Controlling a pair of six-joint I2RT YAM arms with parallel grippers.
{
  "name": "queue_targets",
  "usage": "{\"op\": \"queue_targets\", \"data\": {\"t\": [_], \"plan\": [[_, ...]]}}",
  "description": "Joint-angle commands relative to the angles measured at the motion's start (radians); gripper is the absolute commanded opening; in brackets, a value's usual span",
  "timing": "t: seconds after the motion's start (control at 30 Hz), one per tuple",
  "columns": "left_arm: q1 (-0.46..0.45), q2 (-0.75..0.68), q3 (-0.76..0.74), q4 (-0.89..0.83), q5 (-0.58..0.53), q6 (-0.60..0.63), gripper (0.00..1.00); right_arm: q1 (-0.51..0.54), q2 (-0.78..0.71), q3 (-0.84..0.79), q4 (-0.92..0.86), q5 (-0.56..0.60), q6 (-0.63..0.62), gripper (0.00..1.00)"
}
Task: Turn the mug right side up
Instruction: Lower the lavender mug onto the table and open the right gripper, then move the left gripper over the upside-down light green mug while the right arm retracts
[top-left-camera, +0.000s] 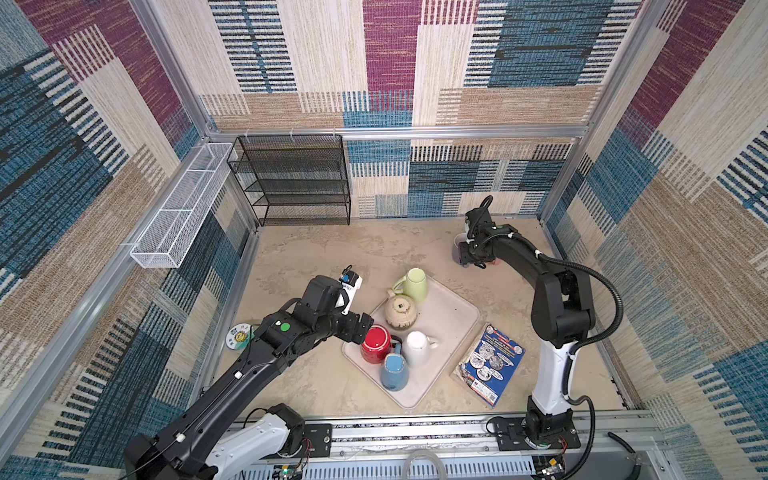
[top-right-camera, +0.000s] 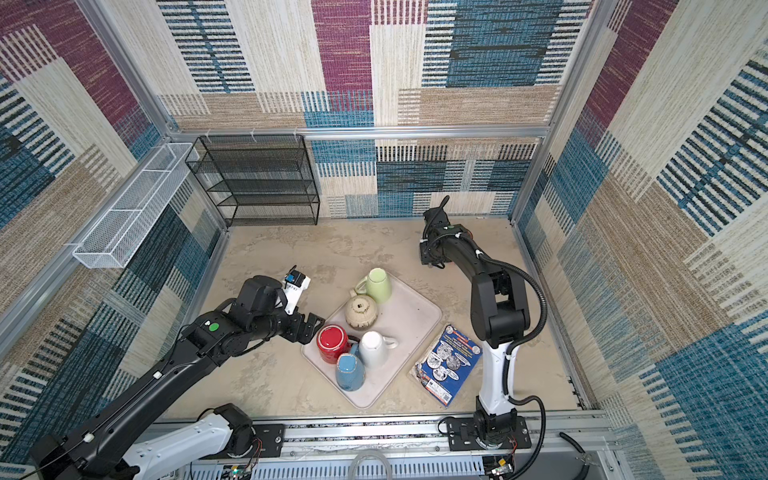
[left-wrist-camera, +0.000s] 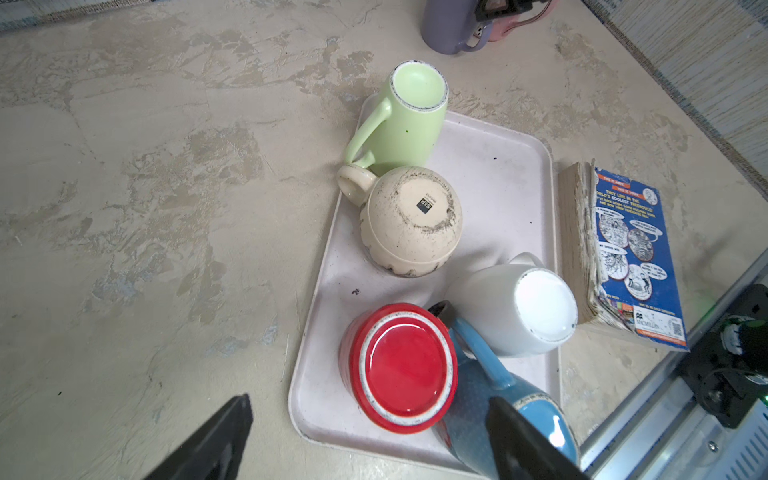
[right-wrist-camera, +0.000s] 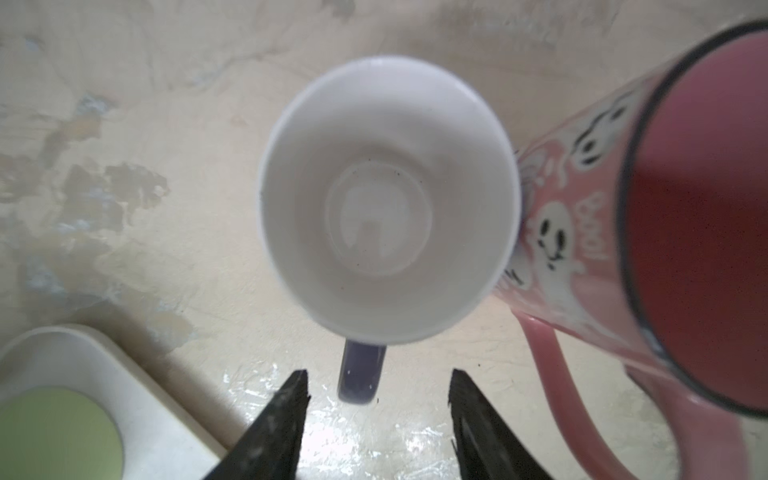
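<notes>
A purple mug (right-wrist-camera: 386, 199) with a white inside stands upright on the table at the back right, touching a pink ghost-print mug (right-wrist-camera: 681, 232). My right gripper (right-wrist-camera: 378, 374) is open, and the purple handle lies between its fingertips with a gap on each side. On the tray (top-left-camera: 453, 316) several mugs stand bottom up: green (top-left-camera: 415, 284), cream (top-left-camera: 400, 311), red (top-left-camera: 376, 343), white (top-left-camera: 417, 347) and blue (top-left-camera: 395, 372). My left gripper (left-wrist-camera: 370, 401) is open and empty at the tray's left edge, just beside the red mug (left-wrist-camera: 401, 365).
A worn blue paperback (top-left-camera: 492, 361) lies right of the tray. A black mesh rack (top-left-camera: 295, 178) stands at the back wall. A white wire basket (top-left-camera: 183, 208) hangs on the left wall. A round coaster (top-left-camera: 240, 336) lies under the left arm.
</notes>
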Motion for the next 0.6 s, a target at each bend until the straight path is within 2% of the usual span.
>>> {"op": "queue_targets", "data": {"t": [0.0,0.1,0.3,0.57], "plan": [[0.008,0.044,0.043,-0.001,0.033,0.018,0.89,0.011,-0.079,-0.034,0.068,-0.032,-0.009,0.69],[0.014,0.1,0.09,-0.006,0.059,0.026,0.85,0.017,-0.195,-0.127,0.141,-0.08,-0.015,0.72],[0.015,0.224,0.179,0.0,0.154,0.101,0.82,0.037,-0.454,-0.364,0.321,-0.184,0.008,0.73],[0.016,0.391,0.31,-0.074,0.155,0.109,0.76,0.117,-0.743,-0.661,0.473,-0.29,0.061,0.73]]}}
